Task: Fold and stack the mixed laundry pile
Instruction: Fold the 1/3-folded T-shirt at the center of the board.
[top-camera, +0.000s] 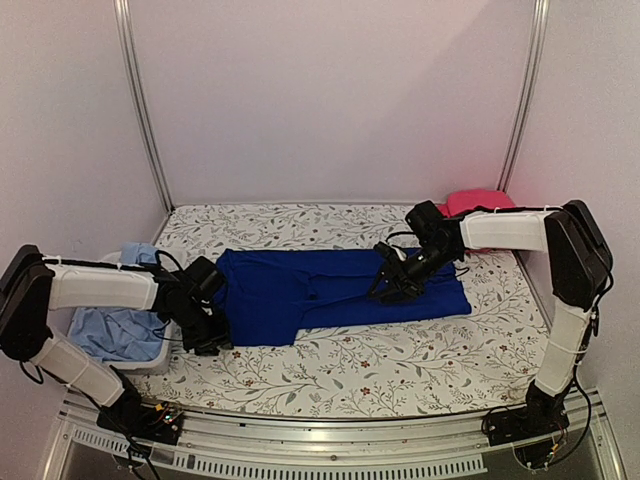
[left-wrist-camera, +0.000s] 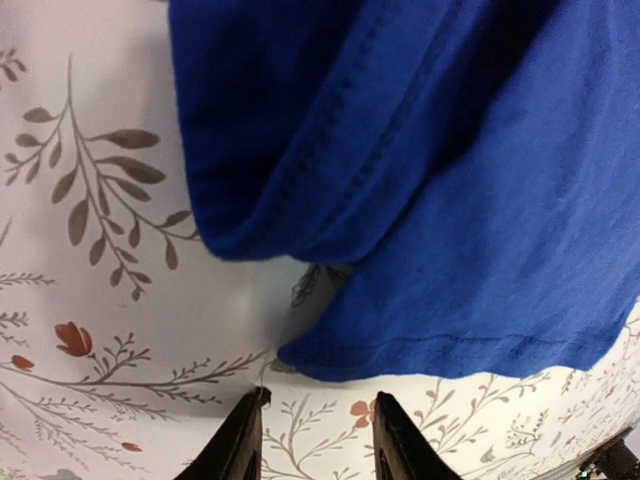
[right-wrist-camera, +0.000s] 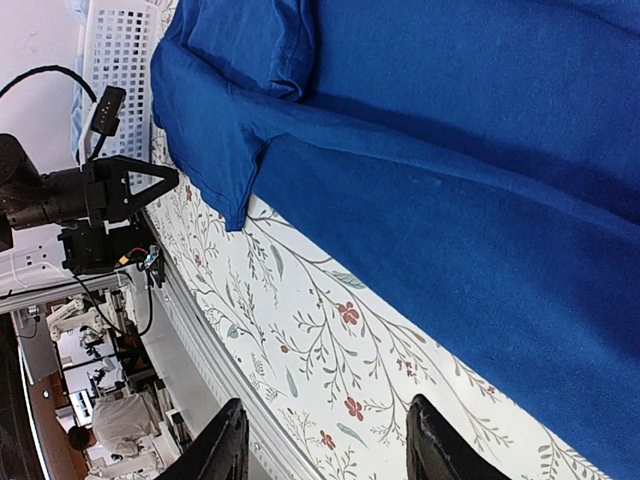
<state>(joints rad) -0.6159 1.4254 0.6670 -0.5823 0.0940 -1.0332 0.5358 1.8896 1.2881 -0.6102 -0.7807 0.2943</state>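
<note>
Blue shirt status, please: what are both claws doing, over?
Left claw closing, empty, beside blue shirt hem. Right claw part open, empty, above it. Shirt laid out on table cover. Nothing blocking.

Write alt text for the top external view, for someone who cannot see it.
A royal-blue shirt lies spread on a floral table cover; the left pincer sits at its left edge, the right pincer over its right half, the left closing, the right part open. A white basket of light-blue cloth stands at left, a red-pink garment at far right.
</note>
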